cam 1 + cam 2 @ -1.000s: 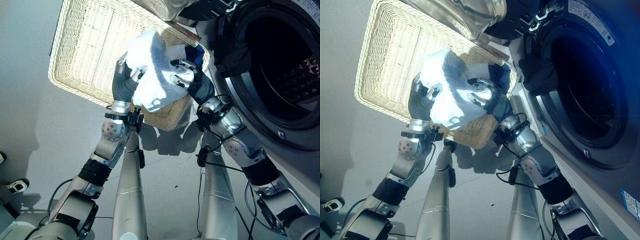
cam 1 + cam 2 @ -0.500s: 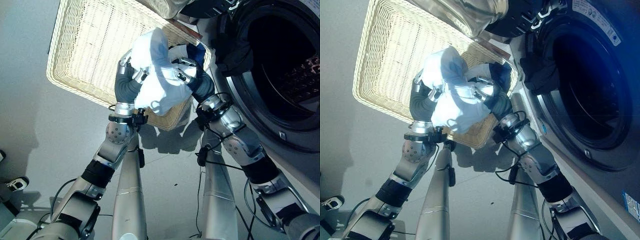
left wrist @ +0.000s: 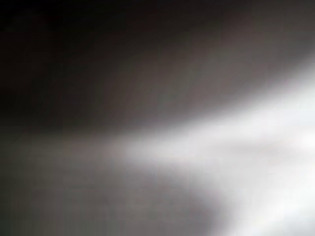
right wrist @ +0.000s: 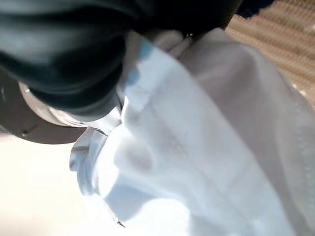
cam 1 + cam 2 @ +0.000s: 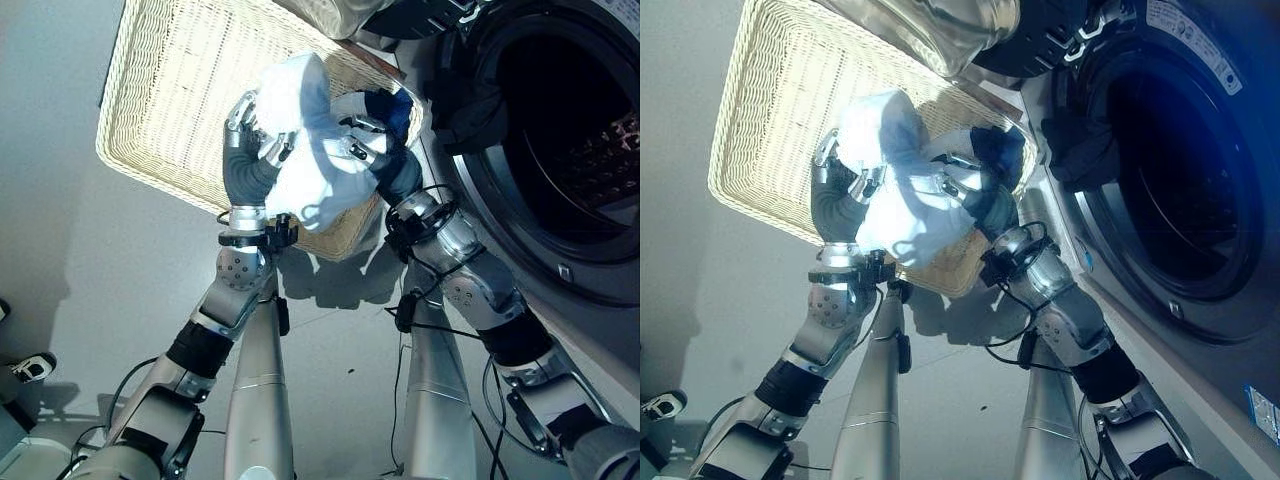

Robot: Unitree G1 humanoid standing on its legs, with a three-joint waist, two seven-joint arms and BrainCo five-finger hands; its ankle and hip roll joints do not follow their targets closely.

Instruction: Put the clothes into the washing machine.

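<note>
We have held the white garment [image 5: 305, 150] at about the same height over the last second: a second ago it was already up over the wicker basket [image 5: 170, 90], and now it is still bunched and lifted clear of the weave, above the basket's near corner on the machine side. Our left robot hand [image 5: 248, 150] has its fingers curled into one side of the cloth, and our right robot hand [image 5: 375, 155] clenches the other. The lift looks done; the carry to the washing machine [image 5: 560, 150], whose dark round drum stands open just beside, is not yet made. The cloth is soft, thin and crumpled, with a bluish fold; the basket is stiff, pale and rectangular.
</note>
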